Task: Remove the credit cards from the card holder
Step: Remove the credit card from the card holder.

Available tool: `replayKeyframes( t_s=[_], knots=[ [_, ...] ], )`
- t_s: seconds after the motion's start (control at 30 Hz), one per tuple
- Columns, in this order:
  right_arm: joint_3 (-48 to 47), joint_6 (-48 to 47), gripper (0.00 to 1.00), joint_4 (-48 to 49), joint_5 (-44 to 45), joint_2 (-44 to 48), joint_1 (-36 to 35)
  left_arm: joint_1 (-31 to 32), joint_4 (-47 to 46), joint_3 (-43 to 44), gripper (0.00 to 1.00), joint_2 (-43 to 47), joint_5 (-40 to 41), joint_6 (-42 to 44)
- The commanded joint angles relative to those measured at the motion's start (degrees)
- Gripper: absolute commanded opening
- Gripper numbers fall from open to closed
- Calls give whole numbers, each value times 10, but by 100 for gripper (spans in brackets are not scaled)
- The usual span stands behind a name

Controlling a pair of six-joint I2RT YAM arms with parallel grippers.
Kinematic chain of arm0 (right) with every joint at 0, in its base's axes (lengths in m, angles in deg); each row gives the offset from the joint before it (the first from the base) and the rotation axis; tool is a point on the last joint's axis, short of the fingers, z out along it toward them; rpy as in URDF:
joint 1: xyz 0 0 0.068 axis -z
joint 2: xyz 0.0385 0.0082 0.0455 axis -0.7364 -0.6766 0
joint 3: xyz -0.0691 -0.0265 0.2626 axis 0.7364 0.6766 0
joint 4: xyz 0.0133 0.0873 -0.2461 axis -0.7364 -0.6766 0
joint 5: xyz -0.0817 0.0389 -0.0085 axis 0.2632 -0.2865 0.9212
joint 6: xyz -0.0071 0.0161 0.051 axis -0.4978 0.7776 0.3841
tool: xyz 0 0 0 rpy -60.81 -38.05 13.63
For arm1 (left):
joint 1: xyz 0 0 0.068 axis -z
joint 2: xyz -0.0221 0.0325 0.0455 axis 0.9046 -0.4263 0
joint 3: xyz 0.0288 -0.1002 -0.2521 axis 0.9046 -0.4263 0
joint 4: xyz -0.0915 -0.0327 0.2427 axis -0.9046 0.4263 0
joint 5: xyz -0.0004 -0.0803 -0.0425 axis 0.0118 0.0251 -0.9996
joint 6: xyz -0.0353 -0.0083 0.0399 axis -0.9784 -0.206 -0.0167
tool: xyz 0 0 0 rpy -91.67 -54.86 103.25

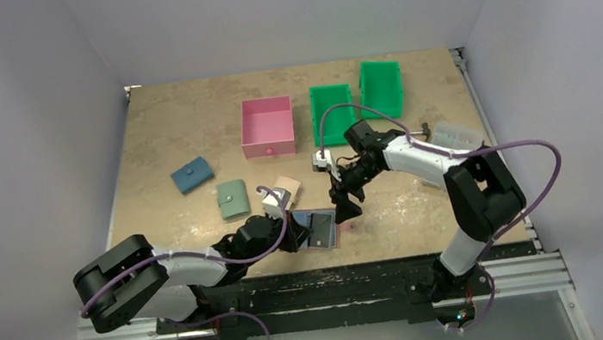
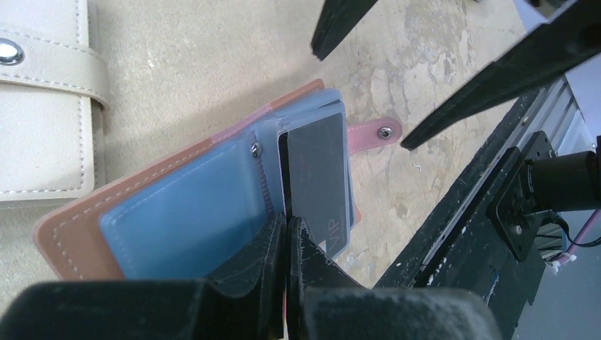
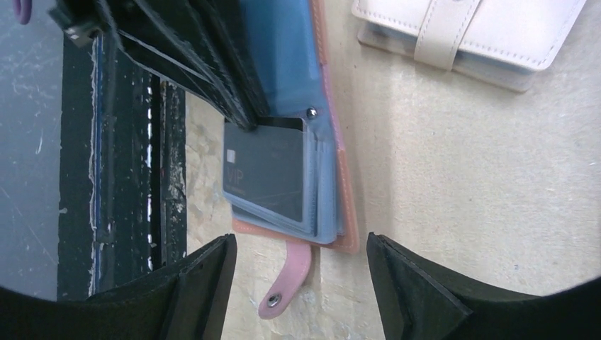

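Note:
The card holder (image 1: 320, 229) lies open near the table's front edge, terracotta outside (image 2: 71, 234) with light blue sleeves (image 3: 322, 142). A dark credit card marked VIP (image 2: 319, 177) (image 3: 266, 173) sits in the top sleeve, partly sticking out. My left gripper (image 2: 287, 221) (image 1: 290, 226) is shut on the holder at its spine, pinching the exposed edge of that card. My right gripper (image 3: 301, 248) (image 1: 346, 208) hangs open just above the holder's pink snap strap (image 3: 290, 280), nothing between its fingers (image 2: 340, 21). No pale grey card shows.
A beige snap wallet (image 1: 286, 191) (image 2: 42, 106) (image 3: 468, 35) lies right behind the holder. Further back are a sage green wallet (image 1: 233, 198), a blue wallet (image 1: 192, 176), a pink box (image 1: 267, 125) and two green bins (image 1: 333, 112). The black rail (image 1: 337, 278) runs along the near edge.

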Motion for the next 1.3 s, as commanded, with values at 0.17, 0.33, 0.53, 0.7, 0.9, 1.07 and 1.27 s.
replayKeyframes(
  t_s=[0.17,0.33,0.53,0.7,0.9,1.07,1.27],
  knots=[
    [-25,-30,74,-34,-17,-47,8,20,-15,1,0,14,10,67],
    [-20,11,70,-2,7,-55,8,20,-33,-2,0,3,9,61],
    [-20,30,66,9,13,-63,1,20,-64,-15,0,-3,7,54],
    [-21,16,62,-1,5,-68,-9,20,-73,-22,0,-3,5,54],
    [-26,15,53,-6,8,-77,-13,20,-91,-38,0,-3,13,38],
    [-35,40,36,0,19,-88,-12,19,-101,-55,0,-5,31,-2],
    [-39,86,21,27,75,-82,-12,18,-112,-71,0,-29,50,-83]
  ],
)
